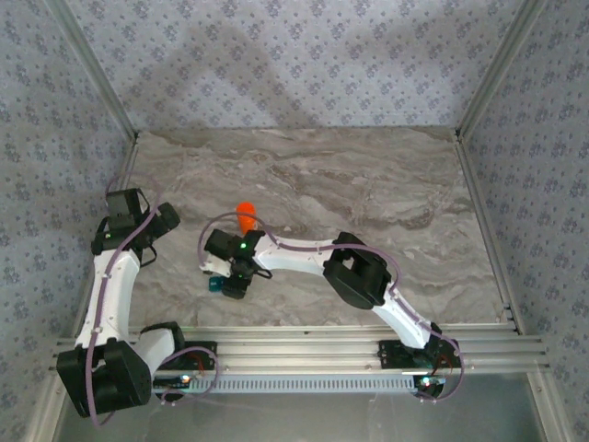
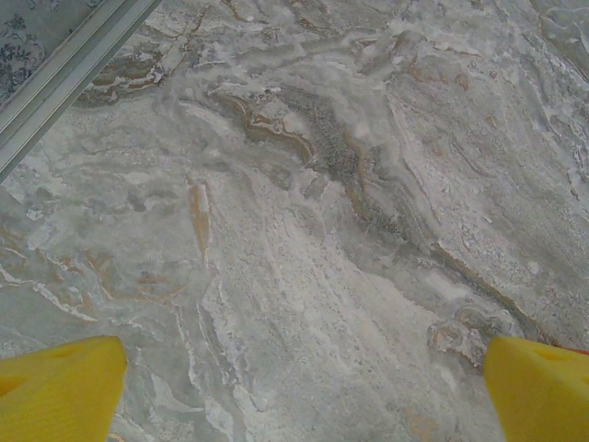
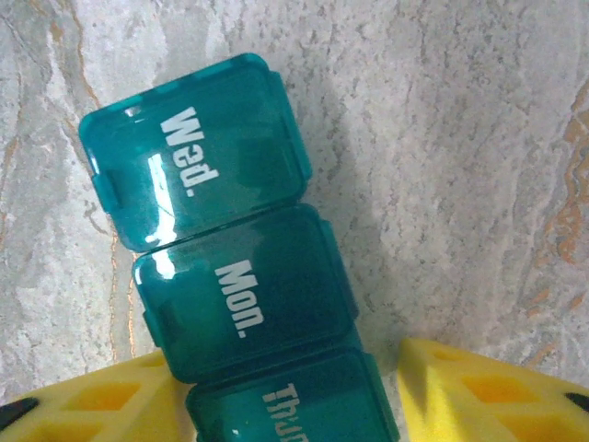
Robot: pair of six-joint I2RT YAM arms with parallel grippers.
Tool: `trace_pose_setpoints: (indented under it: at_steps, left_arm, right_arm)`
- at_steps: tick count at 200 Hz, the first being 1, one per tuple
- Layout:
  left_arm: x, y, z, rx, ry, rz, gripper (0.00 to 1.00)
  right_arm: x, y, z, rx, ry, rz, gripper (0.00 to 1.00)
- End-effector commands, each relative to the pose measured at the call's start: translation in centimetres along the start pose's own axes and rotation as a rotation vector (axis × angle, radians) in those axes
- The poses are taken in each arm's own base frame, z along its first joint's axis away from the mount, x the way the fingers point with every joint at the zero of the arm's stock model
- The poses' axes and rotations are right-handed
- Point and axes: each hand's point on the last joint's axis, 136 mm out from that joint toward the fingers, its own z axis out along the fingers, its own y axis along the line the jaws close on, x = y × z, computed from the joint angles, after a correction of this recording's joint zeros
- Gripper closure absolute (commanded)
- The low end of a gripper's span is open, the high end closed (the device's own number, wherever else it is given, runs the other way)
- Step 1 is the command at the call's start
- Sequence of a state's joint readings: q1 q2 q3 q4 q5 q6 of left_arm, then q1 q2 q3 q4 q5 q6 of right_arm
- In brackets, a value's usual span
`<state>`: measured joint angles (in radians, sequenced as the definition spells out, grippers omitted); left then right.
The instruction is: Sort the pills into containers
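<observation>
Teal plastic strip of joined lidded square compartments (image 3: pixel 230 276): lying centre-left in the right wrist view, lids reading "Wed.", "Mon.", "Thur" (cut off at bottom edge). The top view is showing it mostly hidden beneath the right gripper (image 3: pixel 290 405), whose yellow fingers (image 3: pixel 479 396) are flanking it, grip undeterminable. Left gripper (image 2: pixel 299 391) is gaping wide over the marble table (image 2: pixel 304 184).

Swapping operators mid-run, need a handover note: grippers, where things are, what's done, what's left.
Left gripper: open, empty, over bare table at the left.
Right gripper: jaws either side of the Thu. end of the containers; can't tell whether it grips.
Containers: teal strip flat on the table, front, left of centre. Wed. lid and Mon. lid are shut. Orange bottle is just beyond the strip.
Done: right arm is at the strip; no sorting evident.
Left: open the lids and sort the pills in, probably from the bottle.
</observation>
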<state>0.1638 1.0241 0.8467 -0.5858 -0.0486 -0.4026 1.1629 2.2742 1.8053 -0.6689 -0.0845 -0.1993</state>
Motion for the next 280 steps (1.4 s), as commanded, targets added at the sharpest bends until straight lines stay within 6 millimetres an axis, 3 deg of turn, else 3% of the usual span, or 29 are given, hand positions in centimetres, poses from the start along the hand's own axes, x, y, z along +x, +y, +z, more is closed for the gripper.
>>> trace_pose_setpoints:
  at_steps: [1,34,86,115,166,196,201,280]
  left_arm:
    - [0.2,0.1,-0.2,0.002,0.018,-0.013,0.01]
    - [0.2,0.0,-0.2,0.007,0.019,-0.013,0.01]
    - [0.2,-0.4,-0.2,0.028,0.023,-0.024,0.01]
    - [0.4,-0.6,0.0,0.037,0.03,-0.03,0.01]
    - [0.7,-1.2,0.2,0.074,0.053,-0.046,0.01]
    - [1.1,-1.9,0.4,0.11,0.072,-0.069,0.01]
    - [1.1,-2.0,0.4,0.117,0.076,-0.073,0.01]
    - [2.1,-2.7,0.5,0.161,0.116,-0.083,0.01]
  right_arm:
    - [0.3,1.3,1.2,-0.03,0.024,-0.021,0.49]
    - [0.7,1.7,0.5,-0.046,0.034,-0.018,0.53]
    - [2.3,-0.6,-1.6,0.01,0.008,0.106,0.57]
    - [5.4,-2.7,-2.8,0.056,0.03,0.211,0.58]
    - [13.4,-5.5,-4.7,0.127,0.114,0.423,0.58]
    - [15.0,-6.5,-5.0,0.142,0.1,0.499,0.57]
    - [16.4,-6.1,-4.5,0.138,0.131,0.509,0.57]
    - [16.2,-6.9,-3.5,0.155,0.13,0.517,0.41]
